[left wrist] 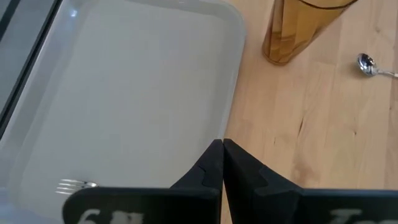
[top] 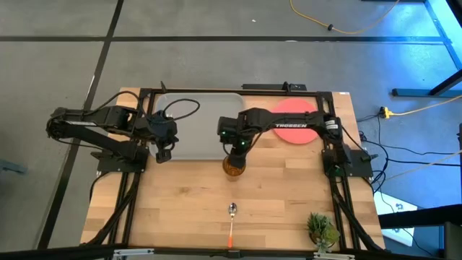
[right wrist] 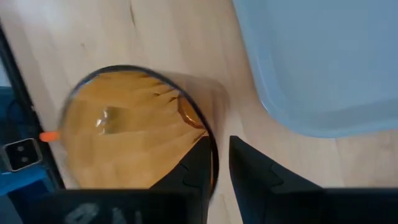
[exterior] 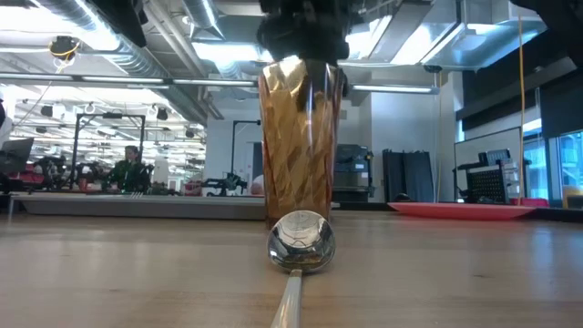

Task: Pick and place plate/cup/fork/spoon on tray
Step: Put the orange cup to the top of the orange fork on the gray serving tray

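Observation:
The amber cup (top: pixel 232 167) stands upright on the wood just off the grey tray's (top: pixel 189 123) near edge. My right gripper (right wrist: pixel 221 142) is open above it and points down. One finger is inside the cup's rim and the other outside. The spoon (top: pixel 232 210) lies on the table nearer the front edge. The fork (left wrist: pixel 74 185) lies on the tray, only its tines showing. The coral plate (top: pixel 292 110) rests at the far right, partly under the right arm. My left gripper (left wrist: pixel 222 144) is shut and hangs over the tray's near left corner. My right gripper straddles the cup's wall at the rim (right wrist: pixel 213 146) on the side toward the tray, coming from above. A strip of table shows between the wall and the outer finger (right wrist: pixel 249 168). Whether the inner finger (right wrist: pixel 198 163) touches the wall I cannot tell.
A small potted plant (top: pixel 322 228) stands at the near right corner. Black frame rails run along the table's left and right sides. Bare wood lies around the spoon (exterior: pixel 301 241).

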`<action>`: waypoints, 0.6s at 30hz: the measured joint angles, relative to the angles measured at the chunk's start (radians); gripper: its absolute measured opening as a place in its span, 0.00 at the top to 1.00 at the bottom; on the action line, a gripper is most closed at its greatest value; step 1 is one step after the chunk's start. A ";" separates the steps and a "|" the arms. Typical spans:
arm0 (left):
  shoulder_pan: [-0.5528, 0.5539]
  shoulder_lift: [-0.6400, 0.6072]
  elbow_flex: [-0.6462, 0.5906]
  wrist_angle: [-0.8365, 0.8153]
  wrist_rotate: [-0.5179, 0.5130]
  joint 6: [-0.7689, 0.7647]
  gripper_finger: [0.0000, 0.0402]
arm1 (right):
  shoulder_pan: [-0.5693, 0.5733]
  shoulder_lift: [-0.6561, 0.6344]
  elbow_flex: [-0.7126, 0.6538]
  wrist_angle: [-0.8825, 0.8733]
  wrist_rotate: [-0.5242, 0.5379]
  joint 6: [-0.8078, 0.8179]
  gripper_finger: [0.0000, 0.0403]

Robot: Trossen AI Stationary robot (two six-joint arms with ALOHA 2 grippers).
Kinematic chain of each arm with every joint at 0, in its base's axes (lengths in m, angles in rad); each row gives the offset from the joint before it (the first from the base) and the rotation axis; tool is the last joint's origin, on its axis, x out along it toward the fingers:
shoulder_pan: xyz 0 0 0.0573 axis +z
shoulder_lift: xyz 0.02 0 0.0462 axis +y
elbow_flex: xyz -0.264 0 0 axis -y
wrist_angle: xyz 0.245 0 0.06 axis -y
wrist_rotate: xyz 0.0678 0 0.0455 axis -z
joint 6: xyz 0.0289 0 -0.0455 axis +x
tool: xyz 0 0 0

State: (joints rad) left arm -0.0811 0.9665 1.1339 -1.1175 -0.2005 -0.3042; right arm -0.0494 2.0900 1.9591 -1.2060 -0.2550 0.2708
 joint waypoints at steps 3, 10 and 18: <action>0.000 0.000 0.000 0.000 0.000 0.000 1.00 | 0.000 0.026 0.000 0.000 0.000 -0.015 0.85; 0.000 0.000 0.000 0.000 0.000 0.000 1.00 | 0.001 0.029 0.009 -0.021 0.004 -0.018 0.97; 0.000 0.000 0.000 0.001 0.000 0.000 1.00 | -0.012 0.025 0.209 -0.229 0.077 -0.042 0.98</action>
State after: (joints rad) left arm -0.0811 0.9665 1.1339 -1.1168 -0.2008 -0.3046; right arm -0.0618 2.1153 2.1681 -1.4347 -0.1780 0.2286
